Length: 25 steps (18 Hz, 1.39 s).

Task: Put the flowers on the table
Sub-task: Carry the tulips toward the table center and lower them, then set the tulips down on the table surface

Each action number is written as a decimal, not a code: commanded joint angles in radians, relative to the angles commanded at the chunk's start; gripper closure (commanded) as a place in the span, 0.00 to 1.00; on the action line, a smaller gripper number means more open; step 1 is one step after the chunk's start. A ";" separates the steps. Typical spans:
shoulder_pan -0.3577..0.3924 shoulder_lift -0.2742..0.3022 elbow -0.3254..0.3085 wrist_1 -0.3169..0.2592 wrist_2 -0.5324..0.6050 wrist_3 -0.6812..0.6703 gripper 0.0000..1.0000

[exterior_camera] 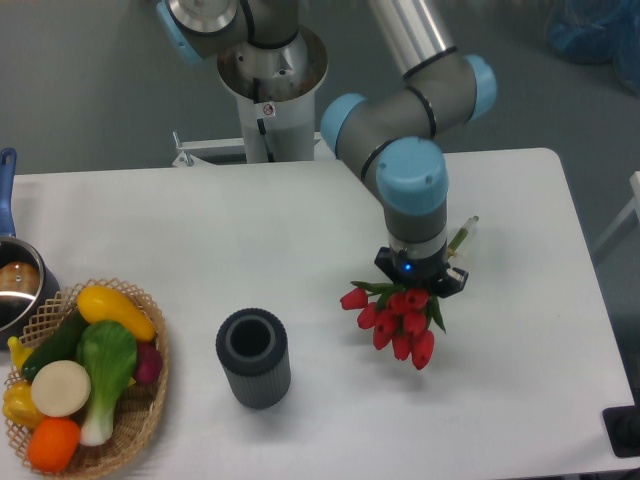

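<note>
So my pincer (420, 285) is pointing straight down over the right half of the white surface (300, 215), and the flowers (400, 318) are right underneath it, red buds fanning out toward the camera and a bit to the left, with green leaves poking out beside them. A stem end (462, 238) sticks out on the far side of my wrist. Honestly can't tell whether my pincer's got hold of the bunch, since my own wrist hides the fingers. Off to the left there's a dark ribbed vase (253, 357) standing upright, well apart from the flowers, and a wicker basket (150, 400) of vegetables at the left edge.
</note>
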State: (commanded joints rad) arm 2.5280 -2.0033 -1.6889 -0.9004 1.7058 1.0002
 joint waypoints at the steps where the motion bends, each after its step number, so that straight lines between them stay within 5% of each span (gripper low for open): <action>1: -0.002 -0.006 0.000 0.000 -0.002 0.000 0.72; 14: -0.008 -0.037 0.000 0.003 -0.003 0.000 0.69; 16: -0.008 -0.037 0.000 0.005 -0.003 0.006 0.61; 20: -0.006 -0.037 0.032 0.009 -0.002 0.011 0.07; 25: 0.001 -0.014 0.032 0.014 -0.006 0.008 0.00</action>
State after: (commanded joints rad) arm 2.5295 -2.0173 -1.6567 -0.8866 1.6997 1.0078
